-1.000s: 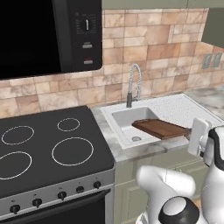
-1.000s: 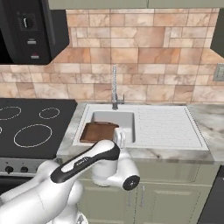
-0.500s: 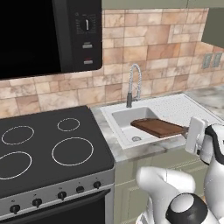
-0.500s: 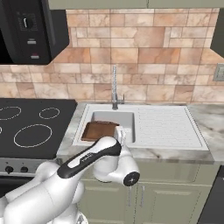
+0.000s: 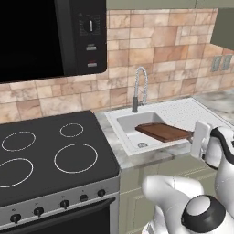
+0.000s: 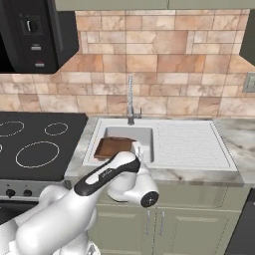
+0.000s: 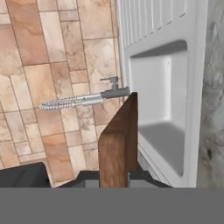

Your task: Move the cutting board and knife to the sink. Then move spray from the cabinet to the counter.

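Note:
The reddish-brown cutting board (image 5: 162,131) lies tilted over the white sink (image 5: 119,119) basin, its near end raised above the front rim. My gripper (image 5: 193,136) is shut on that near end. From the right base view the cutting board (image 6: 113,147) sits in the basin just left of my gripper (image 6: 135,149). In the hand view the cutting board (image 7: 116,140) appears edge-on, clamped in my gripper (image 7: 114,175), with the sink (image 7: 197,87) basin behind it. The knife and the spray are out of view.
A spring-neck faucet (image 5: 139,89) stands behind the basin. The black stovetop (image 5: 50,155) lies to the left under a microwave (image 5: 50,36). The ribbed drainboard (image 6: 189,142) and marble counter (image 6: 239,129) extend right. A sage-green cabinet (image 5: 224,27) hangs at upper right.
The arm has shifted slightly while its grip on the cutting board holds. The board stays over the basin, barely moved.

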